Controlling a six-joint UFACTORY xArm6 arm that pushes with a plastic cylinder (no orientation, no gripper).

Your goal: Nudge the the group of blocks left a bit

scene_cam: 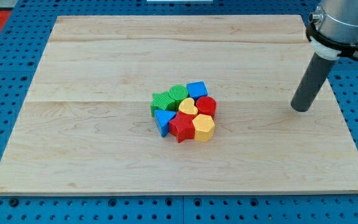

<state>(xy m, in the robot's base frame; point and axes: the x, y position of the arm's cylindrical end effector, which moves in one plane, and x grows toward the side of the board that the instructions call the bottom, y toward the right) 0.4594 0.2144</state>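
my tip [301, 109] (bare rod, no hand, holding nothing) rests on tabletop [104, 155], well right of cluster | red cylinder [206, 105], yellow hexagon [203, 127], blue cube [197, 89] face it | likely staged for leftward push | group sits mid-board

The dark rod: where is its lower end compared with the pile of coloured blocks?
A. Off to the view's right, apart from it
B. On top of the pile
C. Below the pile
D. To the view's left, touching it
A: my tip rests on the board well right of the pile, with bare wood between it and the nearest block, the red cylinder.
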